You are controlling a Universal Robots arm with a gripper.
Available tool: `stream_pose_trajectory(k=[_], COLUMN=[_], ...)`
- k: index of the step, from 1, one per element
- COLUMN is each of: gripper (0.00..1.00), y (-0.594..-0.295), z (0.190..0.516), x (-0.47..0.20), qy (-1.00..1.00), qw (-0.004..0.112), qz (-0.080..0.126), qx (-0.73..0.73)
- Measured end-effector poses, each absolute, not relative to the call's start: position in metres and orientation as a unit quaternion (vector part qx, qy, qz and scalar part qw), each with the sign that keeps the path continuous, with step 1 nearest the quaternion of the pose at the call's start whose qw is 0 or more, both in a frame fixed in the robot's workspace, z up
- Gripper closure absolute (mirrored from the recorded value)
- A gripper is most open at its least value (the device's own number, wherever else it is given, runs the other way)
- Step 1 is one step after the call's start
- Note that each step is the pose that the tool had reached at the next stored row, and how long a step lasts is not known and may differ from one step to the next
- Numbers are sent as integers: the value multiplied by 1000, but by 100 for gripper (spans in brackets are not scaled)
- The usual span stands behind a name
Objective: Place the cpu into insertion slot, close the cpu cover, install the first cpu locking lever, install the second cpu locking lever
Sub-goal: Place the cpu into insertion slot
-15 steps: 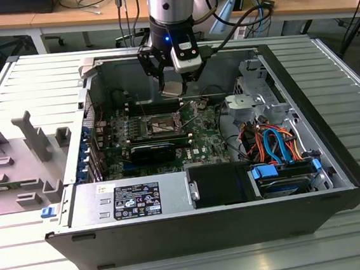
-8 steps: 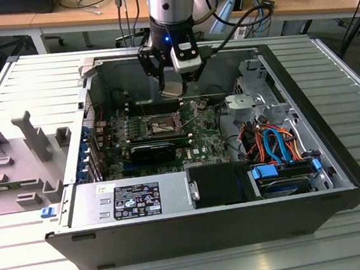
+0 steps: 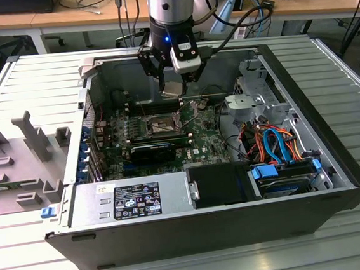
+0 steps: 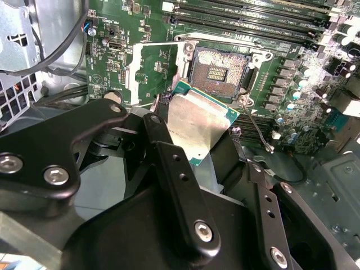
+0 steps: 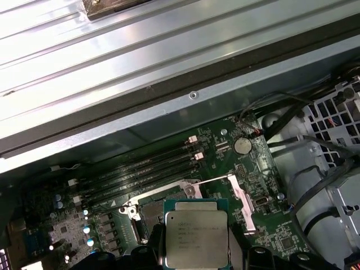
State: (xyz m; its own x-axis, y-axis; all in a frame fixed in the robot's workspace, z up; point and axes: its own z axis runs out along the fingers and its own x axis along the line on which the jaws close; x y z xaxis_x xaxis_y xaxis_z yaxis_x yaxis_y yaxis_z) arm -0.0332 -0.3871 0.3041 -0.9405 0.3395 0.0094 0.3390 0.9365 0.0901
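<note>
My gripper [image 3: 171, 85] hangs inside the open computer case, shut on the cpu [image 3: 172, 90], a thin silvery square chip held by its edges. The chip [image 4: 196, 119] is tilted and sits above and just beside the insertion slot [image 4: 220, 67], apart from it. In the exterior view the insertion slot [image 3: 160, 125] lies on the green board below the gripper, uncovered, its dark centre showing. The cpu cover [image 4: 131, 79] stands swung up at the slot's side. A thin wire locking lever [image 4: 256, 126] sticks up free. In the first wrist view the cpu [image 5: 196, 233] hides most of the slot.
Long black memory slots [image 5: 140, 171] run beside the socket. A power supply [image 3: 132, 200] and a drive bay with blue and orange cables [image 3: 277, 148] line the near side of the case. The case walls [image 3: 304, 104] ring the board. A grey fixture [image 3: 22, 156] lies at the exterior view's left.
</note>
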Motion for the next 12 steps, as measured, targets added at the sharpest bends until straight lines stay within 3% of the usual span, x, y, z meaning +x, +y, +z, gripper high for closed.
stream_pose_trajectory(k=[12], gripper=[46], y=[-388], z=[304], x=[-33], qy=[983], qw=[3], qz=[45], qx=[179])
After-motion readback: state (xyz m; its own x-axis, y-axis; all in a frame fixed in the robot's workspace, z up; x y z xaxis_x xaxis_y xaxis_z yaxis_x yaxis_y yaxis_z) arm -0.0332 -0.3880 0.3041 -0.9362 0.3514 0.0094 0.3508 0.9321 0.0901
